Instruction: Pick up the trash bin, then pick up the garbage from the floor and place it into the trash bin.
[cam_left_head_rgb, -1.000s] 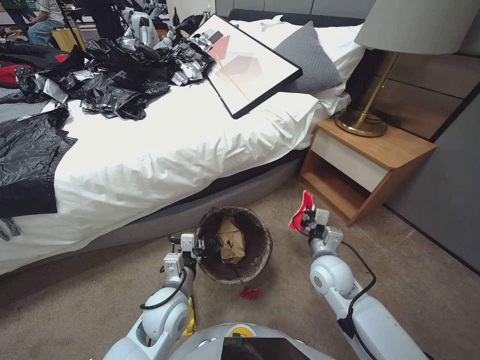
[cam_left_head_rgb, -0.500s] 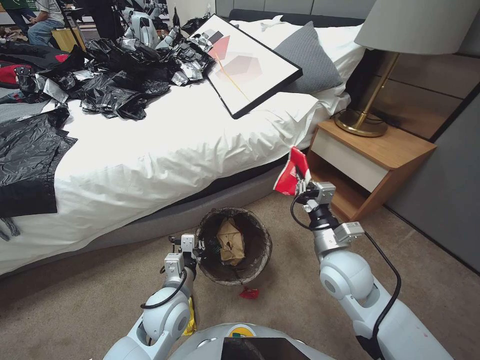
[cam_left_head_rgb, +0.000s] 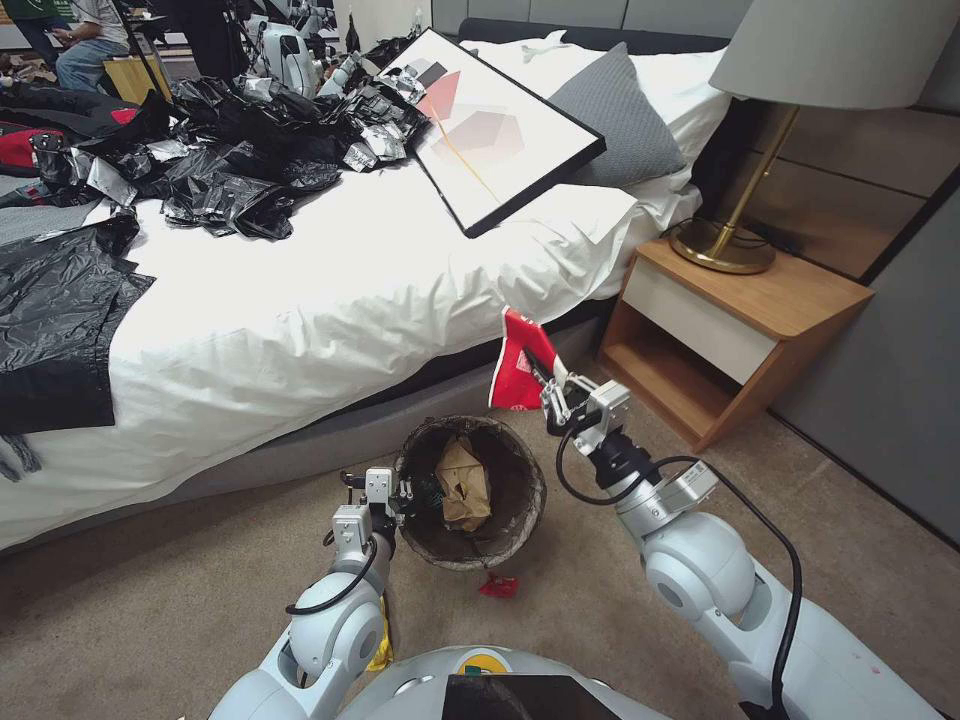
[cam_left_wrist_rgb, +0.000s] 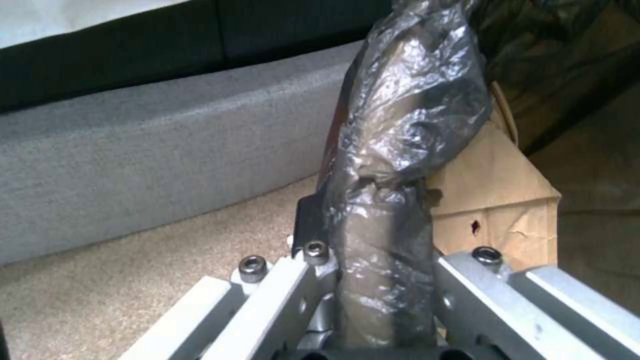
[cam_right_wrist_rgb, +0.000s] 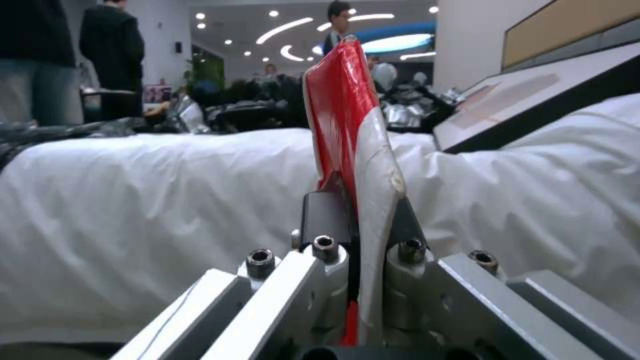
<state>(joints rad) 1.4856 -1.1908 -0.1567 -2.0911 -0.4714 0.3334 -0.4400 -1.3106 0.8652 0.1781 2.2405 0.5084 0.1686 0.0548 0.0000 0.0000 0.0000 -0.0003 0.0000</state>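
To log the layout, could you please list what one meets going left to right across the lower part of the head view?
Left gripper shut on the rim → trash bin → red-and-white wrapper, held above the bin's right side → right gripper → wooden nightstand.

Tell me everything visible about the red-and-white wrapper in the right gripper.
The red-and-white plastic wrapper is a flat, glossy, creased packet, mostly red with a white side. The right gripper pinches its lower end between shut jaws, so it stands up, slightly tilted. It hangs in the air before the white bed, just beyond the bag-lined round trash bin's rim, touching nothing else.
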